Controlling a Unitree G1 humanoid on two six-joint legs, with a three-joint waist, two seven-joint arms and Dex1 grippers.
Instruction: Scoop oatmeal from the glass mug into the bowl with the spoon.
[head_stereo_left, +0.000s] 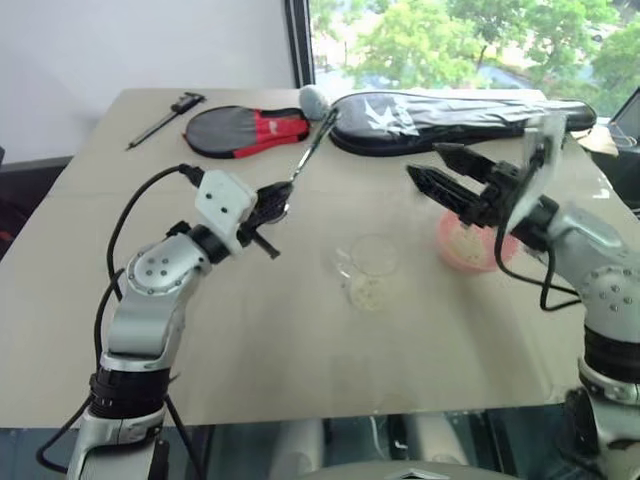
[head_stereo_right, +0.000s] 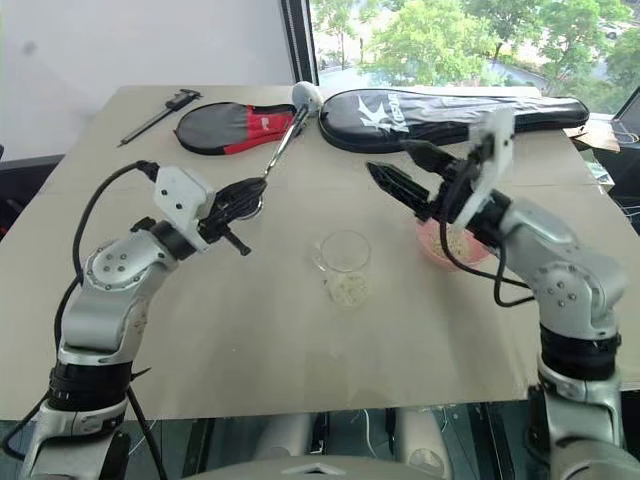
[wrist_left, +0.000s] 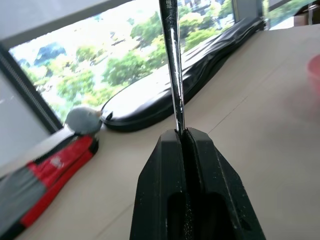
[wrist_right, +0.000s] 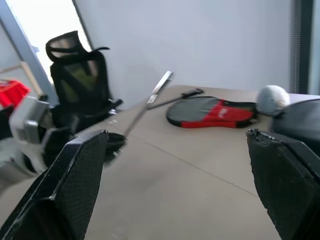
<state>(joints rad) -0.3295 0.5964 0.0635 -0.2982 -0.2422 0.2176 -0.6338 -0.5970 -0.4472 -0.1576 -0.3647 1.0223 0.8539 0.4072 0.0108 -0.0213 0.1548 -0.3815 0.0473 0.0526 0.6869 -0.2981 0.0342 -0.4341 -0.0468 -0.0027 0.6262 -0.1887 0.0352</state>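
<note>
My left gripper is raised above the table's left half and shut on the silver spoon. The spoon's thin handle slants past the fingers toward the far side of the table, and shows in the left wrist view as the spoon clamped between the fingers. The glass mug stands mid-table with oatmeal in its bottom. The pink bowl sits to its right, with pale flakes inside. My right gripper hovers open above the bowl's left side and partly hides it.
At the back of the table lie a red and black racket cover, a long black racket bag, a grey ball and a black caliper. A black office chair stands beyond the table's left side.
</note>
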